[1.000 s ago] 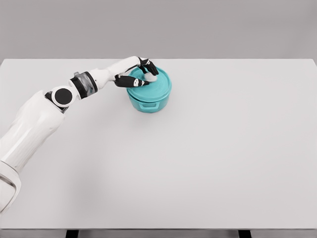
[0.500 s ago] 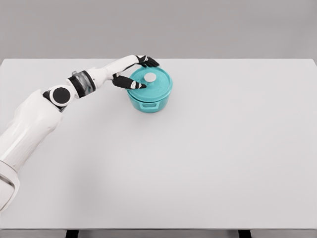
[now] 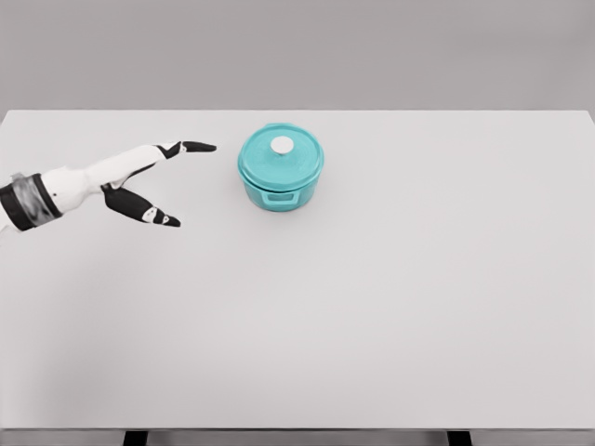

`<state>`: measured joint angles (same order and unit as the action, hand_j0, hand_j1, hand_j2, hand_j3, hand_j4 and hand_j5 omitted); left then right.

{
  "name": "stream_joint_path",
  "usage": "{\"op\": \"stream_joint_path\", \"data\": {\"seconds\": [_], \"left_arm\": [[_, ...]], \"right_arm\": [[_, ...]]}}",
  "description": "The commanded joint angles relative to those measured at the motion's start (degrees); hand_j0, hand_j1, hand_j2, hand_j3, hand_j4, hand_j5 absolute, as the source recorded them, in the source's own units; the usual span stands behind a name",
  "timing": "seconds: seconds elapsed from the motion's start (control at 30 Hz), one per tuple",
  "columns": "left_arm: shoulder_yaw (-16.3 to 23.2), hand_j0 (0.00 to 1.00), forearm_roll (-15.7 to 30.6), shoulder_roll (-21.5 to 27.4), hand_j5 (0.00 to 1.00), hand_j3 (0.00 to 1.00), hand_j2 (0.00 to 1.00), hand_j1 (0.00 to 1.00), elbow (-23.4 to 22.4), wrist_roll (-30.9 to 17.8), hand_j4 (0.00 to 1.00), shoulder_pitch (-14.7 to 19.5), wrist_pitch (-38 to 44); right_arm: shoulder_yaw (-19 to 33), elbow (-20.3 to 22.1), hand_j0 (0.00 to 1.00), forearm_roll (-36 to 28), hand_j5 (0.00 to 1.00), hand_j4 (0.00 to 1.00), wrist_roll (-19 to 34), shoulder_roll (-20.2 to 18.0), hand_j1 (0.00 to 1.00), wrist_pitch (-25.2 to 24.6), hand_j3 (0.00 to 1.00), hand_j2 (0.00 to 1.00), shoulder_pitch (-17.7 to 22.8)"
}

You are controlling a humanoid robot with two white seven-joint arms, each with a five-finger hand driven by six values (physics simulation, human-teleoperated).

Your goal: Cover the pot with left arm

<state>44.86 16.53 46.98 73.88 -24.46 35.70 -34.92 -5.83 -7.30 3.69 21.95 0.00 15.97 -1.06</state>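
- Teal pot (image 3: 280, 175) seen at table (image 3: 390, 307) far-centre, lid (image 3: 281, 153) seated on top w/ white knob.
- Left hand (image 3: 139, 181) held left of pot, well apart; fingers spread, nothing gripped.

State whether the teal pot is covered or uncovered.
Covered: the lid with its white knob sits level on the pot.

The teal lidded pot (image 3: 280, 173) is the only thing standing on the white tabletop (image 3: 390, 297), near its far edge; bare surface lies open on every side of it; the left hand (image 3: 139, 181), fingers (image 3: 197, 147) spread, hangs well apart to its left.
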Motion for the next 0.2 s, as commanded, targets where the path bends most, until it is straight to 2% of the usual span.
{"op": "stream_joint_path", "data": {"seconds": [0.0, 0.03, 0.1, 0.17], "left_arm": [[-3.99, 1.0, 1.58, 6.89, 1.0, 1.0, 1.0, 1.0, 3.37, -0.76, 1.0, -0.54, -0.08], [-5.13, 1.0, 1.58, 8.13, 1.0, 1.0, 1.0, 1.0, 3.37, -0.76, 1.0, -2.3, -0.08], [-5.31, 1.0, 1.41, 8.65, 1.0, 1.0, 1.0, 1.0, 3.02, -0.76, 1.0, -3.71, -0.08], [-5.31, 1.0, 1.4, 11.29, 1.0, 1.0, 1.0, 1.0, 1.01, -0.76, 1.0, -4.32, -0.08]], "right_arm": [[0.03, 0.01, 1.0, 0.0, 1.0, 1.0, 0.02, 0.0, 1.0, 0.03, 1.0, 1.0, 0.0], [0.03, 0.01, 1.0, 0.0, 1.0, 1.0, 0.02, 0.0, 1.0, 0.03, 1.0, 1.0, 0.09], [0.03, 0.01, 1.0, 0.0, 1.0, 1.0, 0.02, 0.0, 1.0, 0.03, 1.0, 1.0, 0.09], [0.03, 0.01, 1.0, 0.0, 1.0, 1.0, 0.02, 0.0, 1.0, 0.03, 1.0, 1.0, 0.0]]}}
